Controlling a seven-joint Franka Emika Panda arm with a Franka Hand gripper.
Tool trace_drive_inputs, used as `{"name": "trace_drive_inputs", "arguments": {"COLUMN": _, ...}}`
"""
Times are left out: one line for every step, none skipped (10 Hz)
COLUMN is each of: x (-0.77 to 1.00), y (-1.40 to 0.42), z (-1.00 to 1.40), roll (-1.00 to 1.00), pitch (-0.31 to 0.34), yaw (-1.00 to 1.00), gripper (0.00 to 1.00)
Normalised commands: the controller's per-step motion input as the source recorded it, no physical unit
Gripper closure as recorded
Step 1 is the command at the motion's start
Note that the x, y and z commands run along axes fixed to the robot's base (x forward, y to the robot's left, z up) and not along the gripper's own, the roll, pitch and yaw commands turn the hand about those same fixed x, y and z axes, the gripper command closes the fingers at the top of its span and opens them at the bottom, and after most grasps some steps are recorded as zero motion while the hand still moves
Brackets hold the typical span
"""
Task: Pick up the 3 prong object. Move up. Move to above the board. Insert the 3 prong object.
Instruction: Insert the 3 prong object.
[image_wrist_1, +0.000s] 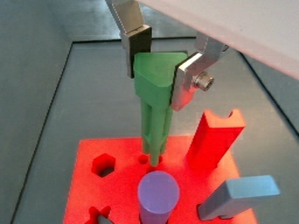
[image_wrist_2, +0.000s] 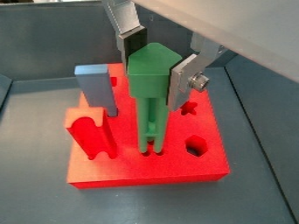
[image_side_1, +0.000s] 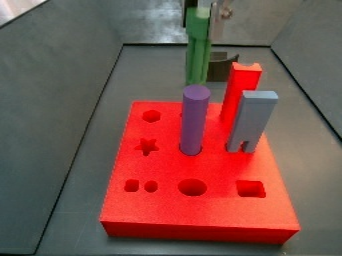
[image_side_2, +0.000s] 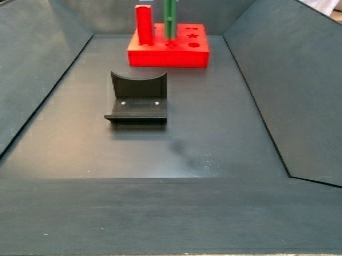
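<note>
My gripper (image_wrist_1: 162, 68) is shut on the wide top of the 3 prong object (image_wrist_1: 153, 114), a tall green peg held upright; both wrist views show it (image_wrist_2: 158, 68). The peg (image_wrist_2: 152, 109) hangs just above the red board (image_wrist_2: 128, 171). Its thin prongs hover over the small holes, not yet in them. In a side view the peg (image_side_1: 198, 50) hangs at the board's (image_side_1: 201, 215) far side with the gripper (image_side_1: 203, 10) at its top. In a side view the peg (image_side_2: 170, 12) is held just above the distant board (image_side_2: 170, 55).
A purple cylinder (image_side_1: 195, 120), a tall red block (image_side_1: 241, 90) and a light blue block (image_side_1: 251, 120) stand in the board close to the peg. Star (image_wrist_2: 187, 109) and hexagon (image_wrist_2: 197, 144) holes are open. The fixture (image_side_2: 138, 95) stands mid-floor. Grey bin walls surround everything.
</note>
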Motion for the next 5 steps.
{"name": "trace_drive_inputs", "arguments": {"x": -0.01, "y": 0.0, "z": -0.34, "roll": 0.0, "pitch": -0.004, "yaw": 0.0, "gripper": 1.0}}
{"name": "trace_drive_inputs", "arguments": {"x": 0.0, "y": 0.0, "z": -0.27, "roll": 0.0, "pitch": 0.0, "yaw": 0.0, "gripper": 1.0}}
{"name": "trace_drive_inputs", "arguments": {"x": 0.0, "y": 0.0, "z": -0.24, "roll": 0.0, "pitch": 0.0, "yaw": 0.0, "gripper": 1.0}}
{"name": "trace_drive_inputs", "arguments": {"x": 0.0, "y": 0.0, "z": -0.26, "roll": 0.0, "pitch": 0.0, "yaw": 0.0, "gripper": 1.0}}
{"name": "trace_drive_inputs", "arguments": {"x": 0.0, "y": 0.0, "z": -0.31, "roll": -0.01, "pitch": -0.004, "yaw": 0.0, "gripper": 1.0}}
